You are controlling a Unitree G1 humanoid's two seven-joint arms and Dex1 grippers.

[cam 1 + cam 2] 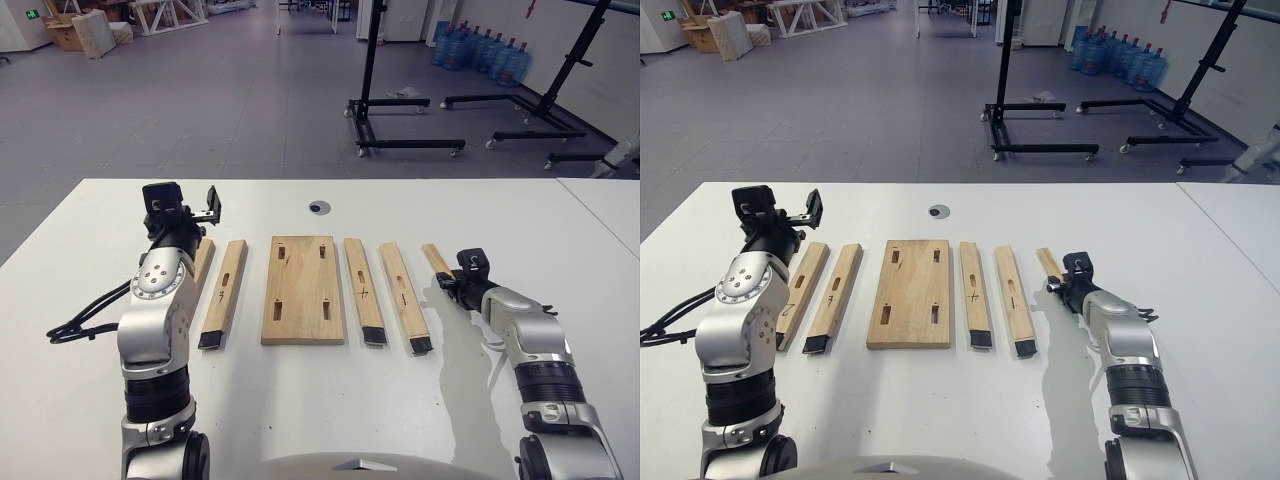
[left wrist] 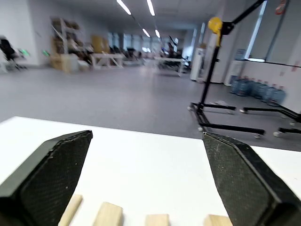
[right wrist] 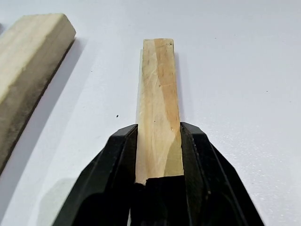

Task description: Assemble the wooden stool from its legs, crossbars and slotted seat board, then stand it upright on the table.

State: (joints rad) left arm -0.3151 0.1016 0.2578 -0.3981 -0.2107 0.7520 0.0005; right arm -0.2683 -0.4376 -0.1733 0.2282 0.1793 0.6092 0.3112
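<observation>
Fingers of the right gripper (image 3: 159, 135) are closed on the near end of a thin crossbar (image 3: 158, 80), which lies flat on the table (image 1: 330, 400) at the right end of the row. Beside it two legs (image 1: 403, 292) are laid, then the slotted seat board (image 1: 303, 290) in the middle, with two more legs on the left. Farther back, the left gripper (image 2: 146, 139) is held raised and spread wide, grasping nothing. Since the crossbar is pinched at one end only, it could be twisted or dropped when lifted, and the neighbouring leg knocked askew.
</observation>
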